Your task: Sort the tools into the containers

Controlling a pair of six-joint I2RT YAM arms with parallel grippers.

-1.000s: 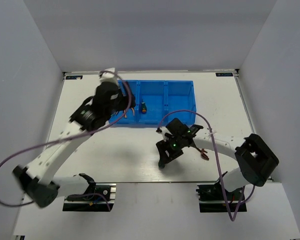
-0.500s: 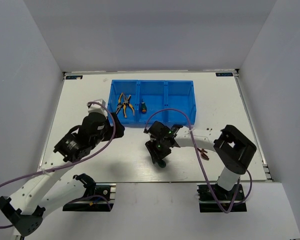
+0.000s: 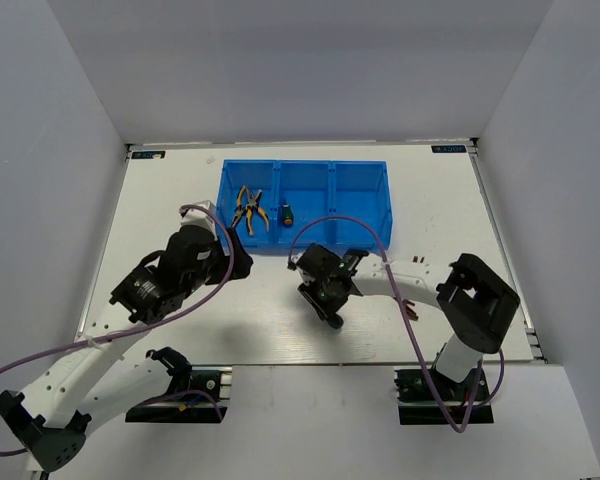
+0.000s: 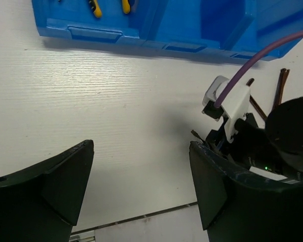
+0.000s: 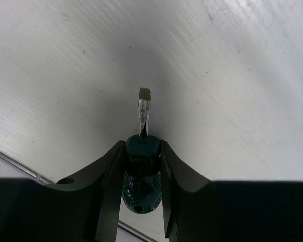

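Looking through the right wrist camera, I see the right gripper (image 5: 142,146) closed on a green-handled screwdriver (image 5: 141,171). One finger presses each side of the handle, low in the centre of the frame. The shaft points up the frame and its flat tip sits over the white table (image 5: 232,75). I cannot tell whether the tool is lifted or lying on the surface.

In the top view, this gripper (image 3: 330,303) sits just below centre, in front of the blue bin (image 3: 305,163) and apart from it. The bin lies across the upper middle of the table and has three compartments. The yellow-handled pliers (image 3: 248,208) lie in the left compartment. A second screwdriver (image 3: 288,213) lies in the middle one, near its left wall. The right compartment shows only blue floor.

My left gripper (image 4: 140,151) has its fingers spread wide, with only bare table between them. In the top view it (image 3: 225,262) hangs at centre left, near the bin's front left corner. Its wrist camera shows the bin's front wall (image 4: 96,33) along the top edge, and the right arm fills the lower right.
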